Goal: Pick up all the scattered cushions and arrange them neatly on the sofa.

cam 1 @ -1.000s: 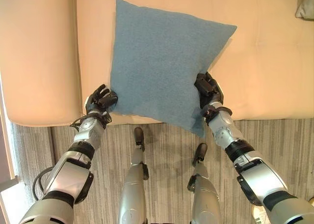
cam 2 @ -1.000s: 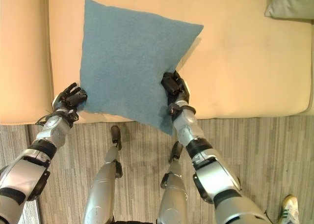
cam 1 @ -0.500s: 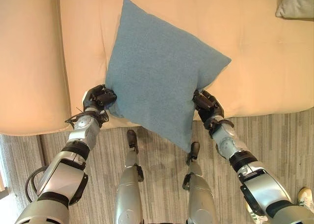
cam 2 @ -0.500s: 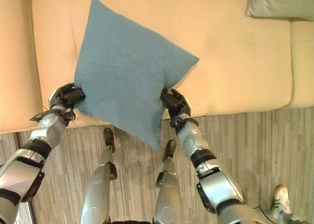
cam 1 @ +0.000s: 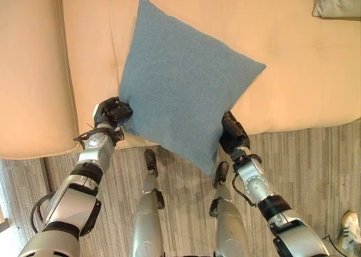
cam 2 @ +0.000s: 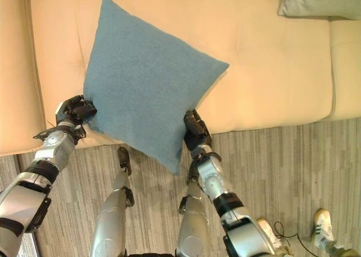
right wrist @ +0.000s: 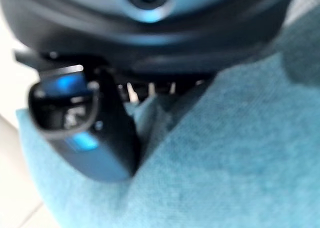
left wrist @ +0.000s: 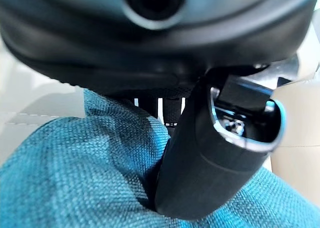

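Observation:
A square blue cushion is held up over the front of the cream sofa, tilted like a diamond. My left hand is shut on its left corner, and in the left wrist view the thumb presses into the blue fabric. My right hand is opening at the cushion's lower right edge, beyond the sofa's front edge over the floor; the right wrist view shows its thumb against the cloth. The cushion's lowest corner hangs over the floor.
A grey-green cushion lies on the sofa seat at the far right. The sofa's broad armrest stands to the left. Striped grey floor runs in front, with a person's shoe at the lower right.
My right hand has pulled back from the sofa edge towards me while letting go of the cushion's edge. The left hand stays on its corner. The view has shifted a little.

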Robot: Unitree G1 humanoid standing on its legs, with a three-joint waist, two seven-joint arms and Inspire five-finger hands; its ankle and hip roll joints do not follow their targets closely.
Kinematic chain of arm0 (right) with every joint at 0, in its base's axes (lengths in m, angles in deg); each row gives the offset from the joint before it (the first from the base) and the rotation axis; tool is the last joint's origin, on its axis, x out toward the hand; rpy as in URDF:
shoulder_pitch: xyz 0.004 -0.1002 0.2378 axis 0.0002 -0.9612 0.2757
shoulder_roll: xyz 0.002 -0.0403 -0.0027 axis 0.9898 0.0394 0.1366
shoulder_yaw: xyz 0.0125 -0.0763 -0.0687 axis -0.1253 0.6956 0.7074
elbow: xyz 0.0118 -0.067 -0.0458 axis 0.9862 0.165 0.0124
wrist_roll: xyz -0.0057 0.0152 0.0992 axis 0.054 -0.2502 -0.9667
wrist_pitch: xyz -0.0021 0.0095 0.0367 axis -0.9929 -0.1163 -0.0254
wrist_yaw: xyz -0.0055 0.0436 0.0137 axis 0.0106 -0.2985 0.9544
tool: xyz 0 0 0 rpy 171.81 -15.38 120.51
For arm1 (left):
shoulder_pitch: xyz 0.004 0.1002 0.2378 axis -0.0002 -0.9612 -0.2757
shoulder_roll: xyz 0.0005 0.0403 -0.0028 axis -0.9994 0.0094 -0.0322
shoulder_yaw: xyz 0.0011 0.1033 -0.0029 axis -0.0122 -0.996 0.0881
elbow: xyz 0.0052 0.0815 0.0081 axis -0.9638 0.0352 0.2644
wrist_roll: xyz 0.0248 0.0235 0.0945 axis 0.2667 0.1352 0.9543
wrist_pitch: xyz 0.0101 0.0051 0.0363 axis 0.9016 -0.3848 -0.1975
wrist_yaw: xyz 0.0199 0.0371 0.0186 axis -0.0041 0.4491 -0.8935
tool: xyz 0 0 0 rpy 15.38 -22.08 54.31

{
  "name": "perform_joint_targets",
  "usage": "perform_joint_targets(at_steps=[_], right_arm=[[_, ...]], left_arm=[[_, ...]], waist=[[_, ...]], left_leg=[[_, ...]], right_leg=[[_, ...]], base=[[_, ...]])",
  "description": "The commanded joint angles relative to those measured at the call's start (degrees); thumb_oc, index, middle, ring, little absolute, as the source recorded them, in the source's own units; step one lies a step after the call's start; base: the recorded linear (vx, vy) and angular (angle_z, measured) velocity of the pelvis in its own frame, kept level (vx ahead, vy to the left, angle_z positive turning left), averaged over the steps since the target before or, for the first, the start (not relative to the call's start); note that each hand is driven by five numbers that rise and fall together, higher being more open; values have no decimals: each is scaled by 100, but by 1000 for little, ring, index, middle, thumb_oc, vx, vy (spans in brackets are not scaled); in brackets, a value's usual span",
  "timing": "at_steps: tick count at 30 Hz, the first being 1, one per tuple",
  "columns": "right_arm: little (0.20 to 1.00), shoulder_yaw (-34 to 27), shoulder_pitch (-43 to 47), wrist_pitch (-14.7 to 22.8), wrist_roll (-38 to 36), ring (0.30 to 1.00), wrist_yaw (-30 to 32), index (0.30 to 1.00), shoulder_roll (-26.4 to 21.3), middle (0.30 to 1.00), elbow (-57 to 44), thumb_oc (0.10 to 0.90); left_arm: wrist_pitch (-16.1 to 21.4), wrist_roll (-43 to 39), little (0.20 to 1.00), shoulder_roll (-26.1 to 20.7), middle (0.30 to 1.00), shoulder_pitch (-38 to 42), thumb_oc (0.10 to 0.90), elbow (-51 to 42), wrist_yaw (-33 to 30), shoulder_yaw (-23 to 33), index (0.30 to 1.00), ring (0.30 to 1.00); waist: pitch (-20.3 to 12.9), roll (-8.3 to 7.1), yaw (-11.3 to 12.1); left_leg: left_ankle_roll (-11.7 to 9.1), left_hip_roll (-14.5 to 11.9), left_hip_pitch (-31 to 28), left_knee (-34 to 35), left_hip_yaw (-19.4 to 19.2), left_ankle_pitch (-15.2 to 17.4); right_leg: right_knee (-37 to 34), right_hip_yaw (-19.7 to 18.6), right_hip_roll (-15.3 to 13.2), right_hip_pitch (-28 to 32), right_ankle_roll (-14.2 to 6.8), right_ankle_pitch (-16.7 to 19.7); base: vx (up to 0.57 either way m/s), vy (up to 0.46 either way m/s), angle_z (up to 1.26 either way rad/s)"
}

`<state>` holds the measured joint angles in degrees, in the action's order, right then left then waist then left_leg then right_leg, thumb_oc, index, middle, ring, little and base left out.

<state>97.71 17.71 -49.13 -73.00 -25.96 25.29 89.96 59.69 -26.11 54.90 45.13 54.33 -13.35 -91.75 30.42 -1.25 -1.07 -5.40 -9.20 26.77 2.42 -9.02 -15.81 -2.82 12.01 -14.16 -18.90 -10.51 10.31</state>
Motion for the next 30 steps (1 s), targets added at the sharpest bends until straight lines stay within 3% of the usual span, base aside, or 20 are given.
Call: perform_joint_targets(at_steps=[1,6,13,15,19,20,22,25,28,30], right_arm=[[900,445,-424,-153,133,900,-787,900,-325,900,-1318,800],[900,635,-1194,-490,166,900,-1138,900,-967,900,-1991,800],[900,1237,-1823,-1104,341,900,-1665,900,-1622,900,-2036,800],[900,1474,-1753,-1273,321,900,-1742,900,-1417,900,-1618,800],[900,1476,-1390,-1103,-80,900,-1725,900,-716,900,-1390,800],[900,1459,-1137,-874,-311,900,-1705,900,-202,900,-1370,800],[900,1469,-959,-781,-353,900,-1663,900,-9,900,-1242,800],[900,1412,-392,-305,-500,900,-1351,900,497,900,-1207,800],[900,1276,-264,-165,-470,900,-1249,900,618,900,-1168,800],[900,908,77,360,-390,900,-959,900,962,900,-1222,800]], left_arm=[[339,214,300,430,300,490,400,-683,331,101,300,300],[321,325,300,291,300,468,400,-651,427,156,300,300],[259,586,300,428,300,324,400,-530,577,56,300,300],[274,623,300,552,300,270,400,-546,564,-18,300,300],[304,676,300,643,300,284,400,-511,520,-16,300,300],[313,739,300,750,300,302,400,-403,463,11,300,300],[321,746,300,803,300,329,400,-380,447,-18,300,300],[375,679,300,951,300,410,400,-446,324,-167,300,300],[369,674,300,989,300,406,400,-484,313,-211,300,300],[425,625,300,1199,300,309,400,-615,228,-356,300,300]], waist=[[-63,-16,-177],[-63,-112,-252],[-63,-168,-234],[-63,-154,-210],[-63,-89,-185],[-63,-20,-145],[-63,2,-133],[-63,95,-100],[-63,125,-94],[-63,230,-104]], left_leg=[[-436,-294,172,-853,229,811],[-467,-348,77,-902,224,816],[-488,-395,-185,-990,243,890],[-491,-404,-212,-1059,268,913],[-482,-407,-129,-1083,236,904],[-475,-392,-89,-1078,228,901],[-470,-385,-73,-1074,236,896],[-460,-371,2,-1043,233,864],[-459,-366,19,-1028,221,857],[-460,-320,28,-969,200,841]], right_leg=[[507,-48,-369,-190,-222,-339],[505,-24,-340,-77,-215,-352],[560,37,-322,212,-181,-427],[599,14,-322,247,-172,-456],[608,-47,-320,116,-163,-439],[609,-49,-325,66,-165,-440],[615,-56,-324,47,-168,-443],[617,-82,-342,-53,-179,-437],[602,-88,-353,-69,-182,-427],[567,-90,-379,-70,-191,-419]], base=[[0,0,0],[-1,-1,-1],[10,-26,-8],[1,-23,-6],[-9,14,-3],[-7,14,-6],[-7,7,-6],[-7,12,0],[1,12,-1],[8,49,-1]])
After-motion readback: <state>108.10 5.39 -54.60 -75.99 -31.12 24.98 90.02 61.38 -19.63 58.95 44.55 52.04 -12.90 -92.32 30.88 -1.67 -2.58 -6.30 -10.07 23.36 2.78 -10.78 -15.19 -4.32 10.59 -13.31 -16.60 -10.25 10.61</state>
